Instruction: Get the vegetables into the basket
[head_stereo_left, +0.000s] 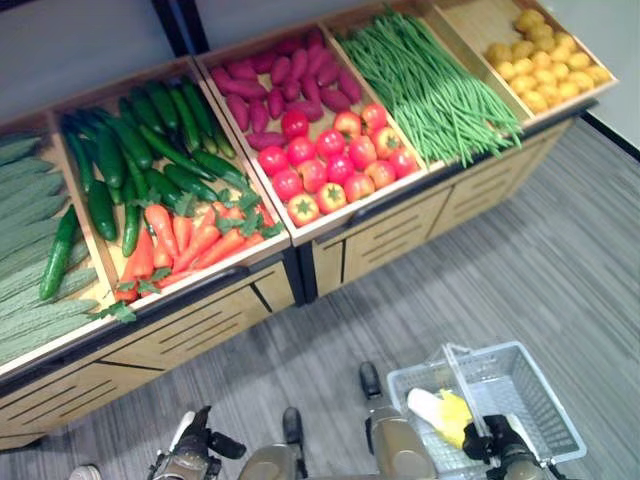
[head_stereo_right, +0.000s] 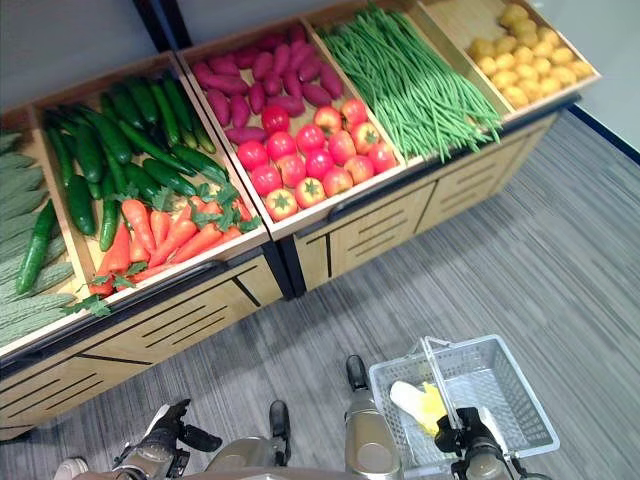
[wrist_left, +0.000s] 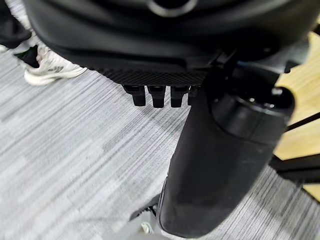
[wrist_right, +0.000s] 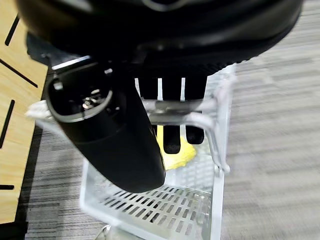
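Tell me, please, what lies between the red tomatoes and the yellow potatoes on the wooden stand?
A bin of long green beans lies between the red tomatoes and the yellow potatoes, seen in both eye views.

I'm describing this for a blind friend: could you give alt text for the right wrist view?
The dark robot hand curls its fingers round the handle of a pale grey plastic mesh basket, which hangs above grey striped carpet. Something yellow lies inside the basket, and a light wooden cabinet front stands alongside.
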